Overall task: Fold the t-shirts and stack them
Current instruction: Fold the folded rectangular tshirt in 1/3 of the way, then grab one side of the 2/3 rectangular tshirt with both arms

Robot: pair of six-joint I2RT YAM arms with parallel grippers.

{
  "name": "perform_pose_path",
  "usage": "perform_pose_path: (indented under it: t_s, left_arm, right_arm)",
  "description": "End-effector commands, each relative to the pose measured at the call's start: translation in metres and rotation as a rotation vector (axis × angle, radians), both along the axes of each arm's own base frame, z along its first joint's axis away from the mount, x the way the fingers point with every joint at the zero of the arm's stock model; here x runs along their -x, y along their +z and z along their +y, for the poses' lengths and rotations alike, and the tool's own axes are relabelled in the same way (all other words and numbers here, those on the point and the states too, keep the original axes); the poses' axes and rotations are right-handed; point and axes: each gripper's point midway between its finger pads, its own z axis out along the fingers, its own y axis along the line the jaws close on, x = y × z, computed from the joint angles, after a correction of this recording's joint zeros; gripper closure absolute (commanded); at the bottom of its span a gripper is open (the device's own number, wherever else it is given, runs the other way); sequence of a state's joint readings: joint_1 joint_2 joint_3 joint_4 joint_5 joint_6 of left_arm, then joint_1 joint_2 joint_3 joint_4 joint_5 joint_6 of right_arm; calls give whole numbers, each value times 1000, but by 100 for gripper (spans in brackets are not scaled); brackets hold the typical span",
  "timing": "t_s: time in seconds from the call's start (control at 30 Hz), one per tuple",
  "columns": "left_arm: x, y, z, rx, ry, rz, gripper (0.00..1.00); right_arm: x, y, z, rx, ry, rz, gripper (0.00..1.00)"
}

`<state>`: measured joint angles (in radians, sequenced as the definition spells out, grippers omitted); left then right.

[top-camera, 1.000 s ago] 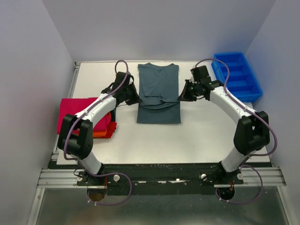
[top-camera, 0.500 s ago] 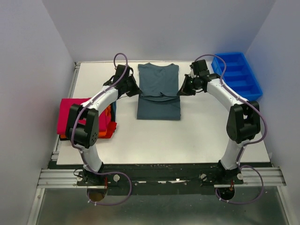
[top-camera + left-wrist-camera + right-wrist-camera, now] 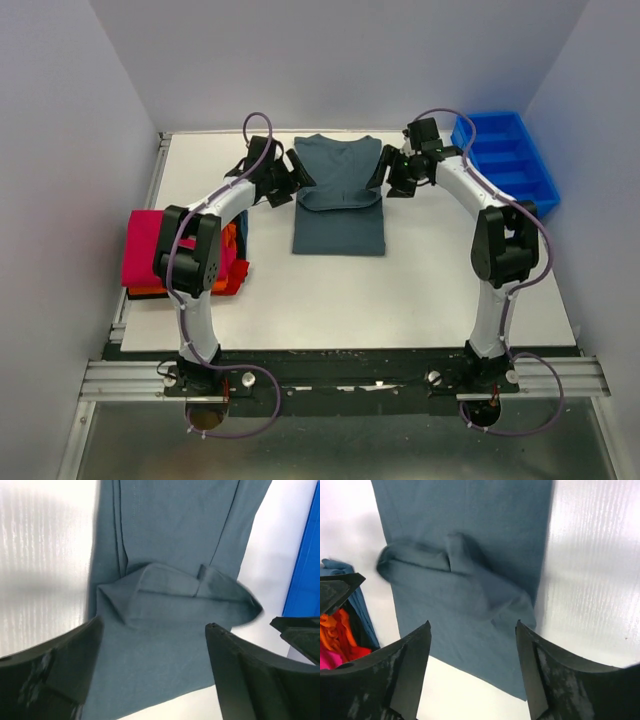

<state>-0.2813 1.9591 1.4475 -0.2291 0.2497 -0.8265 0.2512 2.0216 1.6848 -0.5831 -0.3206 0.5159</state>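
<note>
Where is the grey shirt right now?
In the top view, the grey shirt lies at the far middle of the table, between the left gripper and right gripper.

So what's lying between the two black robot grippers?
The soft slate grey-blue cloth t-shirt lies between the left gripper and right gripper, in the top view.

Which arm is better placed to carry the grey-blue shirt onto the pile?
Probably left. The left gripper is open at the left edge of the grey-blue shirt, and the crimson-and-orange pile lies on that side; the right gripper is beyond the shirt.
</note>
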Motion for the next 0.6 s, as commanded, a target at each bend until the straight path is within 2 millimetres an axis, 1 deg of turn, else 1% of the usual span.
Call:
perform_pose_path:
  t_s: [0.0,0.03,0.1,0.17,0.2,0.27,0.3,0.33,0.37,0.43,0.57]
  left_arm:
    - [-5,8,2,39,-10,-54,1]
    - [-1,7,4,25,-8,-51,1]
    - [14,1,10,4,-7,-34,2]
    - [33,-4,13,-8,-9,-28,7]
    - [44,-8,12,-8,-12,-24,11]
    - [68,-21,13,-16,-23,-4,17]
    - [77,-24,12,-17,-31,4,19]
    - [87,-31,13,-23,-39,17,20]
    - [95,-35,12,-31,-46,27,21]
    - [106,-43,16,-49,-54,44,24]
    - [121,-55,17,-64,-82,79,32]
  right_arm:
    - [1,-3,-12,36,-27,18,23]
    - [4,0,-14,35,-30,-4,24]
    - [17,0,-18,38,-35,-23,29]
    - [37,-8,-22,29,-30,-17,36]
    - [46,-11,-21,21,-22,-16,39]
    - [67,-28,-23,15,-8,18,40]
    - [75,-35,-21,10,6,32,41]
    - [86,-46,-21,11,13,61,42]
    - [93,-52,-20,12,21,71,44]
    - [103,-61,-17,6,38,86,46]
    - [117,-77,-14,-1,54,128,53]
